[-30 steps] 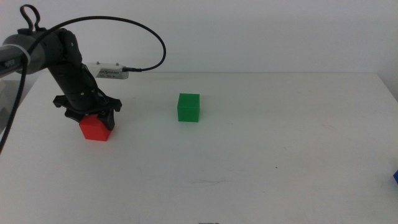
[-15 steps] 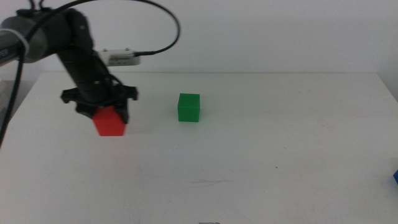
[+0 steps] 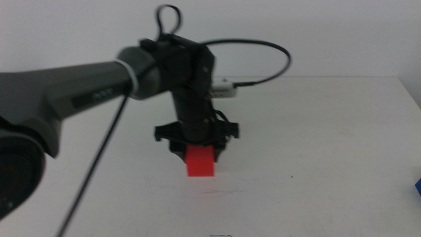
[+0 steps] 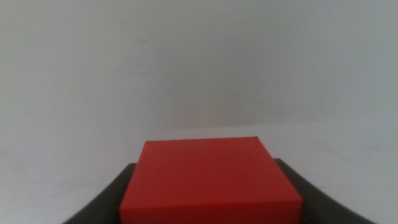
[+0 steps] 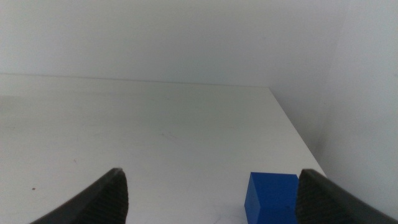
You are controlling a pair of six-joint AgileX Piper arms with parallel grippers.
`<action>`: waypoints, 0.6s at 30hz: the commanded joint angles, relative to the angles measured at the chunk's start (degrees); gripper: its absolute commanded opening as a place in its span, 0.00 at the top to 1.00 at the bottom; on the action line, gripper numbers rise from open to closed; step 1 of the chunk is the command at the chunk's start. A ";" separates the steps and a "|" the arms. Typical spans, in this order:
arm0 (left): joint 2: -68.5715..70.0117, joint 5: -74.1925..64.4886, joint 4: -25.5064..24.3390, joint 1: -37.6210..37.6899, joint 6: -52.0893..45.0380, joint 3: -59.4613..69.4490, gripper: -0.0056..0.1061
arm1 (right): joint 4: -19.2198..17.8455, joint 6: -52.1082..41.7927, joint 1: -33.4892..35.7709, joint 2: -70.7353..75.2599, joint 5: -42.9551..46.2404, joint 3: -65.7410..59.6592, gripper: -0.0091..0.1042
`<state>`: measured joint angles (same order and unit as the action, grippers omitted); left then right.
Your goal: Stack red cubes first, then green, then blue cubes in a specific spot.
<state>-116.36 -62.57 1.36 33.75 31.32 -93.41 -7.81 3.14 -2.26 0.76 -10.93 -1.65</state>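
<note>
The red cube (image 3: 200, 161) sits near the middle of the white desk (image 3: 316, 131), toward the camera side, and is the landmark for the rest. The left end effector (image 3: 197, 146) comes down on it from above, its two dark jaws closed against the cube's opposite sides; whether the cube touches the desk or hangs just above it cannot be told. In the left wrist view the red cube (image 4: 210, 180) fills the space between the jaws. Well to the right of the red cube, at the desk's right edge, lies the blue cube (image 5: 271, 196). The right end effector (image 5: 211, 193) waits beside it, jaws spread wide and holding nothing. A black cable (image 3: 263, 56) loops above and behind the red cube.
</note>
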 commanded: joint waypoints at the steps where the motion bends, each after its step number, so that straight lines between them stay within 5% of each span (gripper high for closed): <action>1: 3.09 2.66 -0.61 2.33 1.78 -1.29 0.79 | -0.83 -0.48 -0.35 1.11 4.14 1.07 0.11; 18: -3.80 3.19 2.53 3.81 4.35 -5.87 0.79 | -0.83 -0.48 -0.35 1.11 4.14 1.07 0.11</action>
<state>-123.28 -59.63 2.49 37.44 34.80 -97.32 -7.81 3.14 -2.26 0.76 -10.93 -1.65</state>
